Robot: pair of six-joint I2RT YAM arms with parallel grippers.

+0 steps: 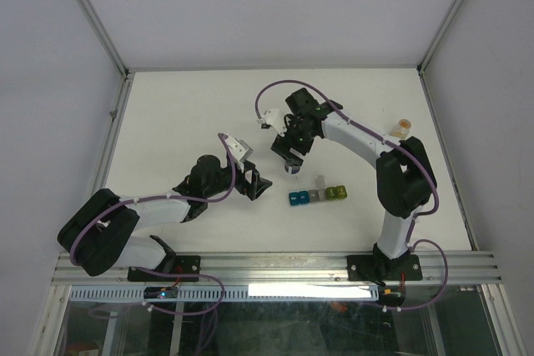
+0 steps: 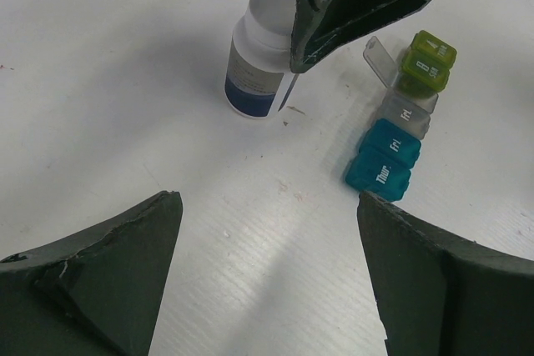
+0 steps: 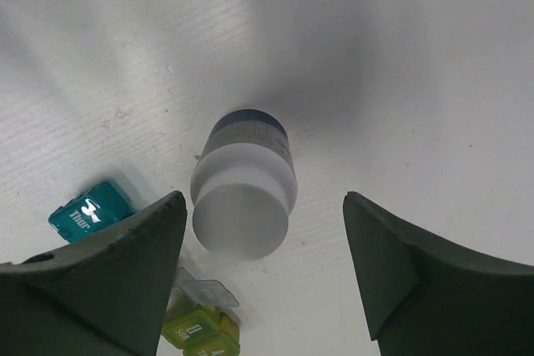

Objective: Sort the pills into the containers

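The containers [image 1: 317, 195] are 1 short strip of 5 joined cube-shaped compartments in glossy plastic: 2 teal, 1 grey and 2 yellow-green. The strip lies on the matte white table [image 1: 183, 114], toward its front middle. Beside the strip, apart from it, stands 1 upright white-capped bottle [image 3: 244, 198], a smooth cylinder with a dark label band. 1 small amber translucent bottle [image 1: 403, 127] stands well apart near the right edge, and only the top camera shows it.

The left wrist view shows white lettering on the compartment caps and the grey cell's clear lid [image 2: 380, 60] flipped up. From above, the strip is only coloured blocks. The right wrist view catches just 1 teal cell and the green end.

The right gripper [image 1: 290, 158] hangs over the bottle, its 2 dark wedge-shaped fingers spread to either side of the cap, with table showing in both gaps. The left gripper [image 1: 257, 184] sits low, its jaws spread wide with only table between them, facing the bottle and strip.
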